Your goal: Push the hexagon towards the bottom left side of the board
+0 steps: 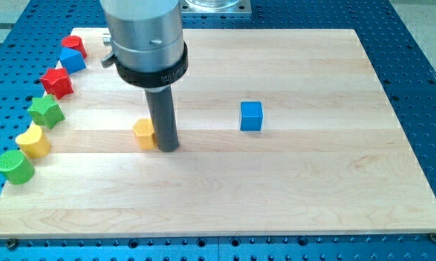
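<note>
Yellow hexagon (143, 133) sits on the desk (298, 181), left of centre, roughly mid-height in the view, well short of the bottom-left corner; my tip (167, 148) is touching it or just beside it on its right flank, contact edge hidden by the rod so can't confirm actual touch; no fingers on this rig, so nothing to call apart or together; rod (162, 116) stands upright, dark grey, hanging from a wide grey cylinder housing (145, 36) with a black collar that enters from the view's top.

Blue cube (251, 116) sits to the view's right of the tip, well apart, slightly above the hexagon's line; it stands alone near the desk's centre.

Remaining blocks form a curved line down the desk's left edge, all well apart from the hexagon; from top: red block (74, 45), shape unclear, partly behind a blue block (72, 60) just below it, shape also unclear; red star (57, 82); green star (45, 111); yellow heart-like block (33, 142); green cylinder (14, 167) lowest, near the desk's left edge.

Desk is light wood planks resting on a blue perforated base (413, 51) visible on all sides.
</note>
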Robot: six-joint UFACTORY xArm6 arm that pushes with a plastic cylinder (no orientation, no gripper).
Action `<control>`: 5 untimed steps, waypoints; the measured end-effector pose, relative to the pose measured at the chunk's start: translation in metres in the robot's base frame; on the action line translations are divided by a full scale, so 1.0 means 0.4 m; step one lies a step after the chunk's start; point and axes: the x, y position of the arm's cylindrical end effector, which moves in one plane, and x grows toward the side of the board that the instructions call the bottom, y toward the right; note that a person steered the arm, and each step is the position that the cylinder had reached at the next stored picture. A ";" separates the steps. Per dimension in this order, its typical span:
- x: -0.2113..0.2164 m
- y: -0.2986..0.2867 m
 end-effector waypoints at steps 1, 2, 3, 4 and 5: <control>-0.109 0.042; -0.077 -0.033; 0.067 -0.091; 0.107 -0.162; 0.113 -0.266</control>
